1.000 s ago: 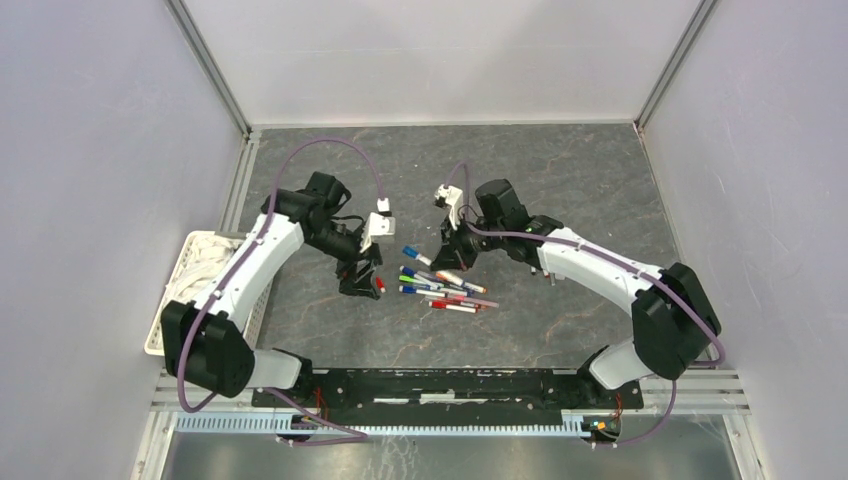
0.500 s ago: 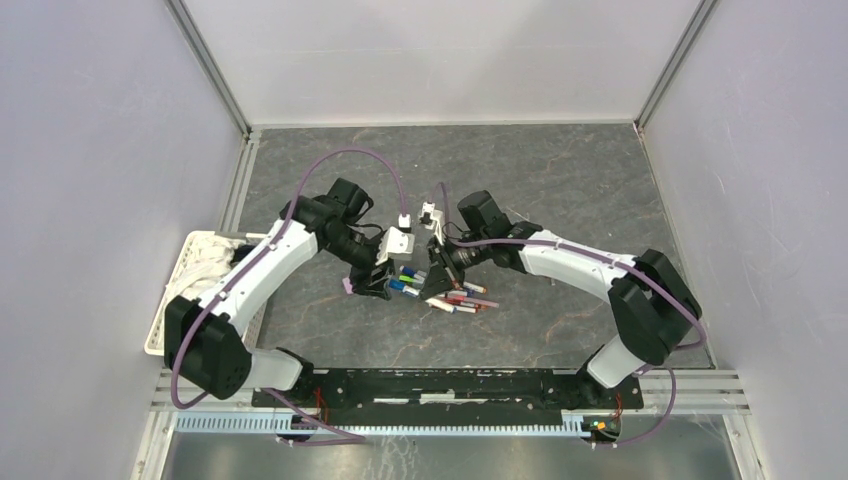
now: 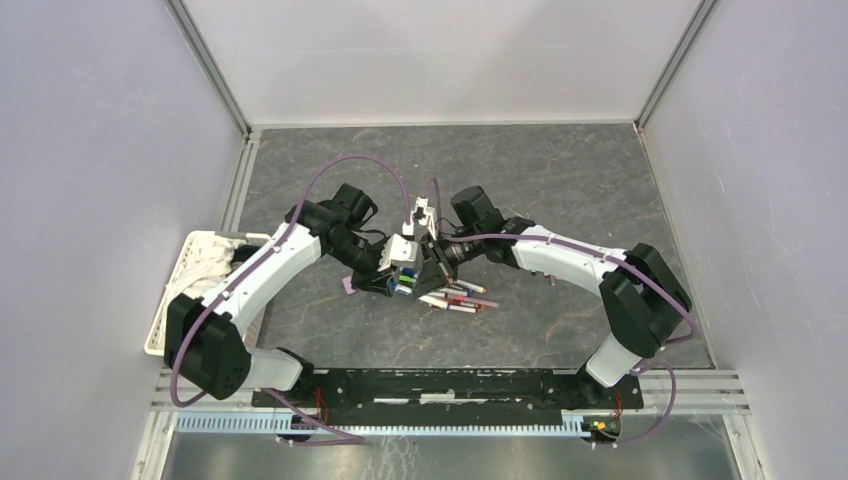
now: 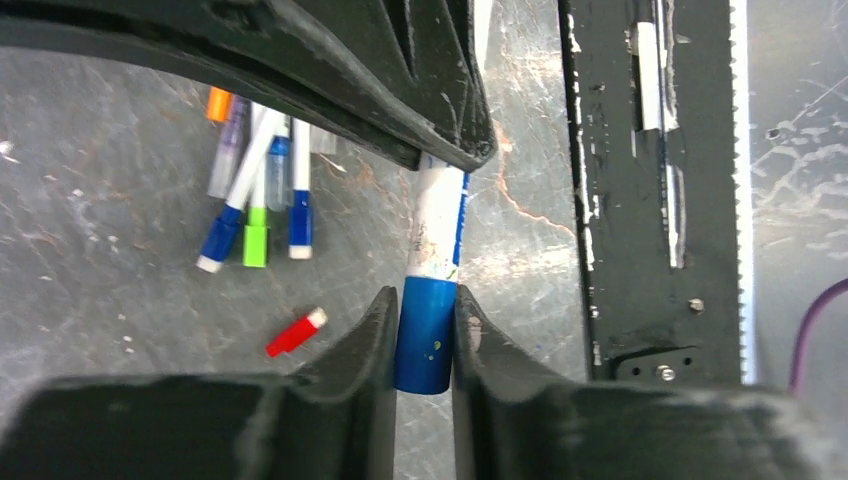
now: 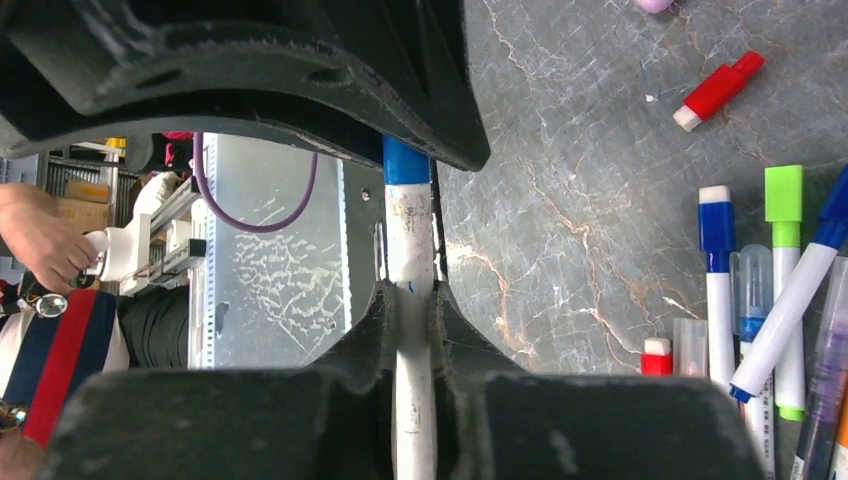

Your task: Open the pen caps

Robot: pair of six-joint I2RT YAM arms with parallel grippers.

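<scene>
One pen with a white barrel hangs above the table between both grippers. My left gripper is shut on its blue pen cap, with a finger pressed on each side. My right gripper is shut on the white barrel; the blue cap shows beyond it, half hidden by the left fingers. In the top view the left gripper and right gripper meet tip to tip over the pile of pens. A loose red cap lies on the table.
Several capped pens lie side by side on the grey stone surface. A lilac cap sits left of the grippers. A white basket stands at the left edge. The black base rail runs along the near edge.
Both arms swung toward each other until the grippers met. The right gripper brought the pen leftward. The left gripper closed from open onto the blue cap.
</scene>
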